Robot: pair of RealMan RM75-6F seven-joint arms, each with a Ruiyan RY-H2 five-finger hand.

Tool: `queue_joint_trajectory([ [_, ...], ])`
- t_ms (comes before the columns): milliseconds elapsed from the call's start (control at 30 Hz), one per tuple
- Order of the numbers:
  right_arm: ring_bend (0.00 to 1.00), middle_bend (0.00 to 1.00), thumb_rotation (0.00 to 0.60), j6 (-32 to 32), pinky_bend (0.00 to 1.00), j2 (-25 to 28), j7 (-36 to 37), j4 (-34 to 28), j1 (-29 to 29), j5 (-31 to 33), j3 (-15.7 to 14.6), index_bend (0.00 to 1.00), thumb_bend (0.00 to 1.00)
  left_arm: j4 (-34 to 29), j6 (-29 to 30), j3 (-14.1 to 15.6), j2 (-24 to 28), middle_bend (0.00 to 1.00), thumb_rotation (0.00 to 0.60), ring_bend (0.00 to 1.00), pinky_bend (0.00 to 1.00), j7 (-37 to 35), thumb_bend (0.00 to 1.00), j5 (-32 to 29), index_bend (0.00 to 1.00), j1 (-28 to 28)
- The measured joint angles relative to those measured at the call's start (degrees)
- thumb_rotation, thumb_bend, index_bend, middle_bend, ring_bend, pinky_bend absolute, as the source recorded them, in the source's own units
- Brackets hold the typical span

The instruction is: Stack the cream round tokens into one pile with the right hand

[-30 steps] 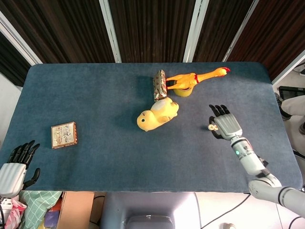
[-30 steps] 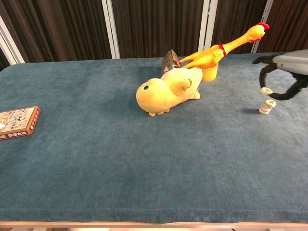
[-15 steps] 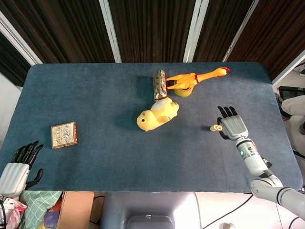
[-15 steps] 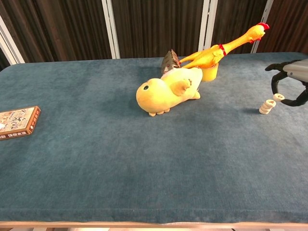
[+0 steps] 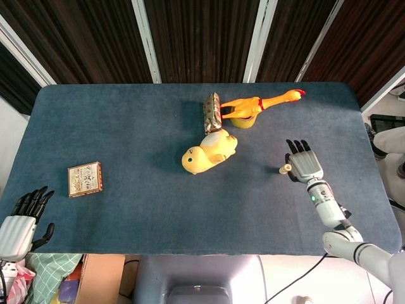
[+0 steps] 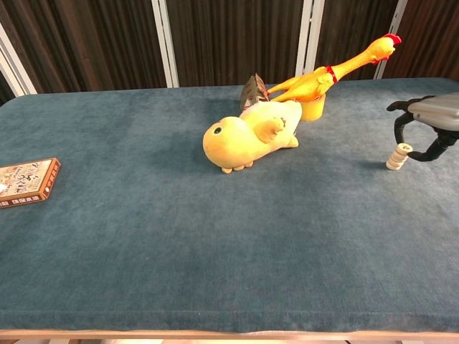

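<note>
Right hand [image 6: 428, 126] hovers over cream token pile [image 6: 395, 156] at table's [image 5: 126, 190] 3 o'clock edge, fingers curled apart, holding the top token; left hand [image 5: 19, 221] idle at 8 o'clock, fingers spread

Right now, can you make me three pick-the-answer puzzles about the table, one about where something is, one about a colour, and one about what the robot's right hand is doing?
1. Where is the pile of cream tokens?
A. Beside the yellow plush toy
B. Near the right hand, at the table's right side
C. On the little box

2. What colour is the rubber chicken?
A. Green
B. Purple
C. Orange-yellow

3. What is the right hand doing?
A. Hovering at the top of the pile, fingers curved around a token
B. Resting flat on the plush toy
C. Hanging off the table's edge

Answers: 1 B, the chest view shows the pile under that hand. 2 C, its body is orange-yellow with a red comb. 3 A, its fingers arc around the top token.
</note>
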Motion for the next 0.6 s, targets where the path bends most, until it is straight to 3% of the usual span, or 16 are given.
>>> queue_joint_trajectory([
  [333, 0.00, 0.13, 0.600, 0.82, 0.00, 0.75, -0.56, -1.41, -0.31, -0.12, -0.24, 0.57, 0.51, -0.14, 0.31, 0.05, 0.19, 0.00, 0.600, 0.00, 0.10, -0.26, 0.46, 0.27, 0.00, 0.08],
  [600, 0.00, 0.11, 0.600, 0.73, 0.00, 0.94, -1.97, -2.23, -0.35, 0.40, -0.43, 0.37, 0.51, 0.07, 0.67, 0.14, 0.12, 0.00, 0.600, 0.00, 0.10, -0.44, 0.46, 0.42, 0.00, 0.30],
])
